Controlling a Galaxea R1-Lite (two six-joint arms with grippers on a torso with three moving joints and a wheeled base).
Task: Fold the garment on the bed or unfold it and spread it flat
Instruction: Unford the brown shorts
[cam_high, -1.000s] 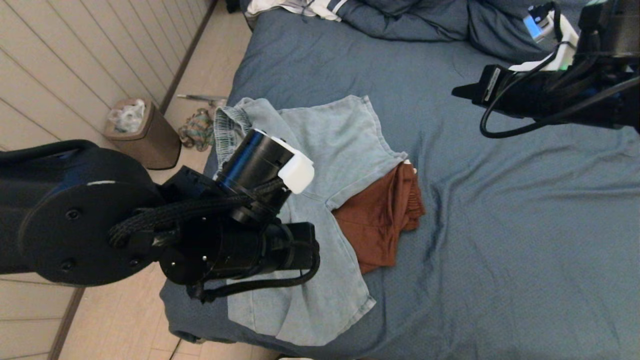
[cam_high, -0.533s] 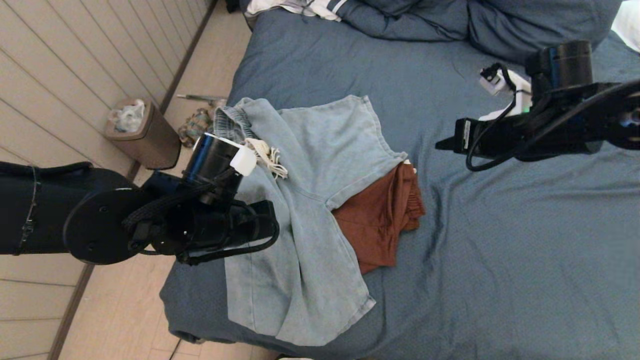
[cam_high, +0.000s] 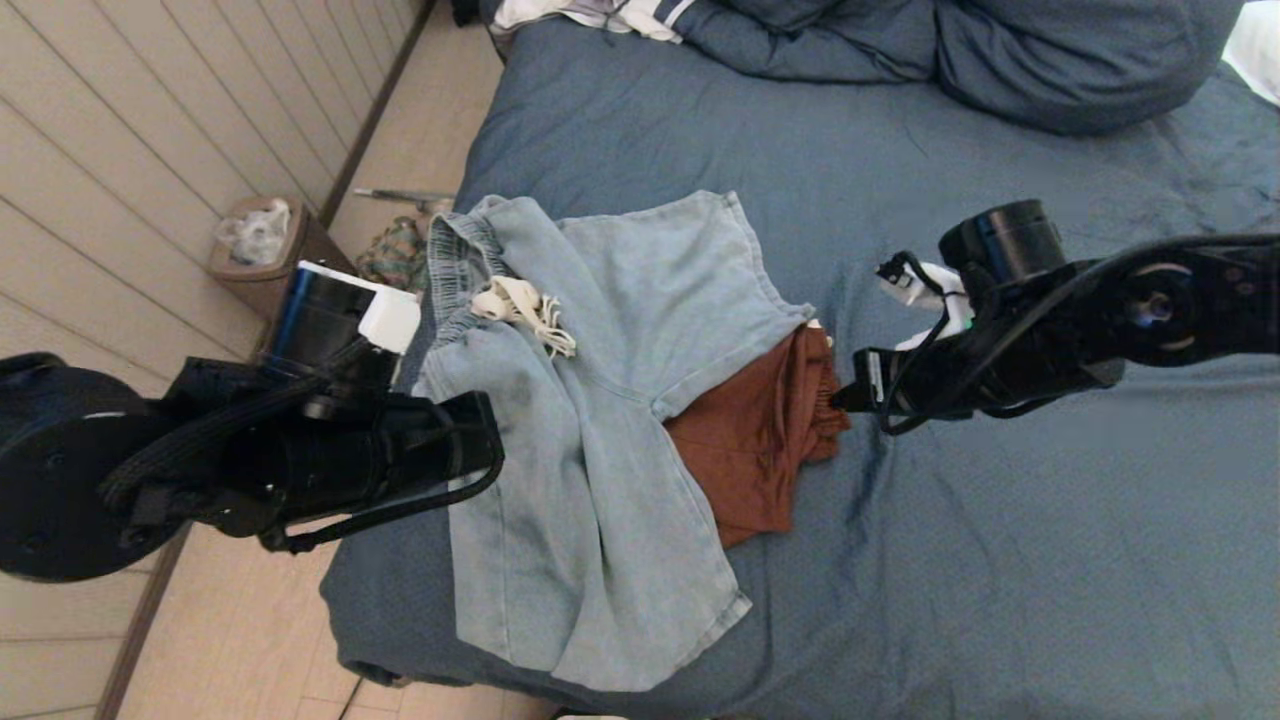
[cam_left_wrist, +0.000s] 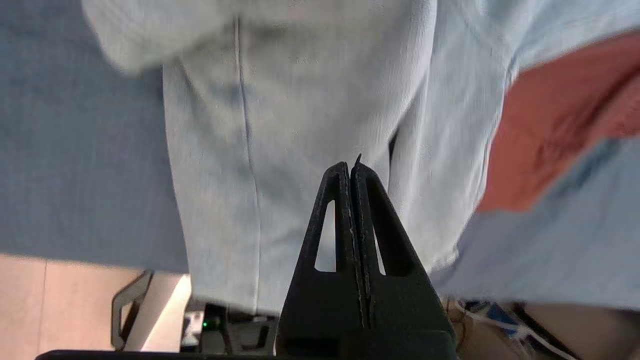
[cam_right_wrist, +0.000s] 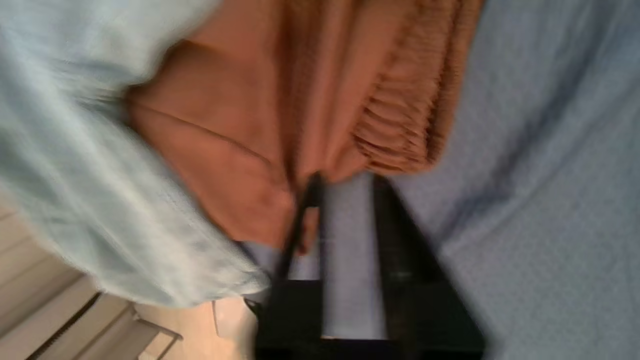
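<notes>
On the bed (cam_high: 1000, 560), at about nine o'clock, light-blue denim shorts (cam_high: 600, 480) overlap rust-brown shorts (cam_high: 770, 440). Soft, limp cloth: best pinched at waistband or hem. Left gripper (cam_left_wrist: 352, 167) jaws together, empty; right gripper (cam_right_wrist: 345, 185) jaws apart beside the brown waistband.

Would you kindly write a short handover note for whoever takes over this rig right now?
Left gripper: shut, empty, at the bed's left edge over the light blue denim shorts.
Right gripper: jaws slightly apart, empty, at the elastic waistband of the rust-brown fabric shorts.
Things: both garments lie on the slate-blue covered bed, denim rumpled and overlapping the brown pair.
Done: nothing folded or flattened.
Left: separate the garments, then fold or spread them flat.
</notes>
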